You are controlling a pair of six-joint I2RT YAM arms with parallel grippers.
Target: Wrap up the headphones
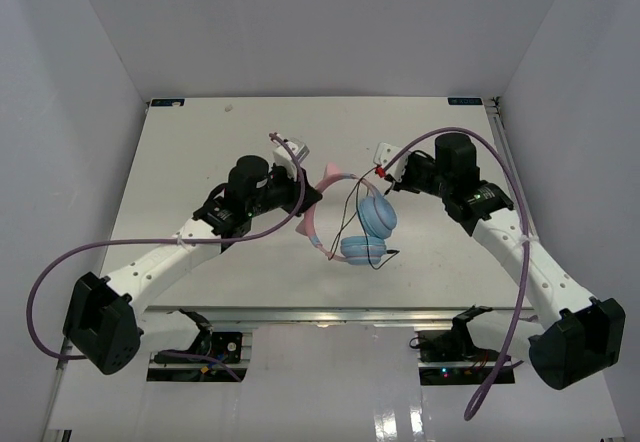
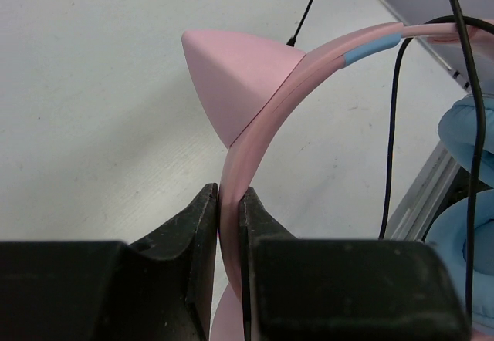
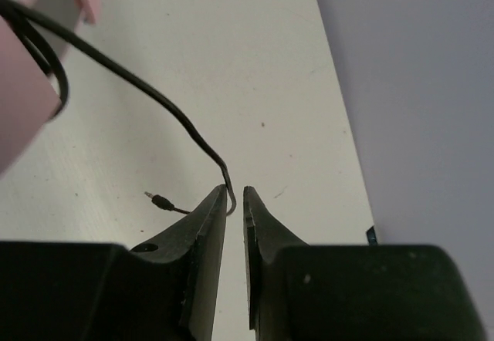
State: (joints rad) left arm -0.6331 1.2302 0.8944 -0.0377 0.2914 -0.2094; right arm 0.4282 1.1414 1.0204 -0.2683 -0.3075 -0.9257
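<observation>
Left gripper [image 2: 229, 194] pinches pink headband [image 2: 251, 125]. Right gripper [image 3: 234, 193] jaws slightly apart, black cable [image 3: 154, 96] loose between. Mid-wrap; next probably needs a firm cable grip.

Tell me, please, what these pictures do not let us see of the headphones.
- Left wrist view: the headband below the left pincer, hidden by its fingers.
- Right wrist view: the ear cups, outside the frame.
- Top view: the underside of the ear cups, turned away.
</observation>
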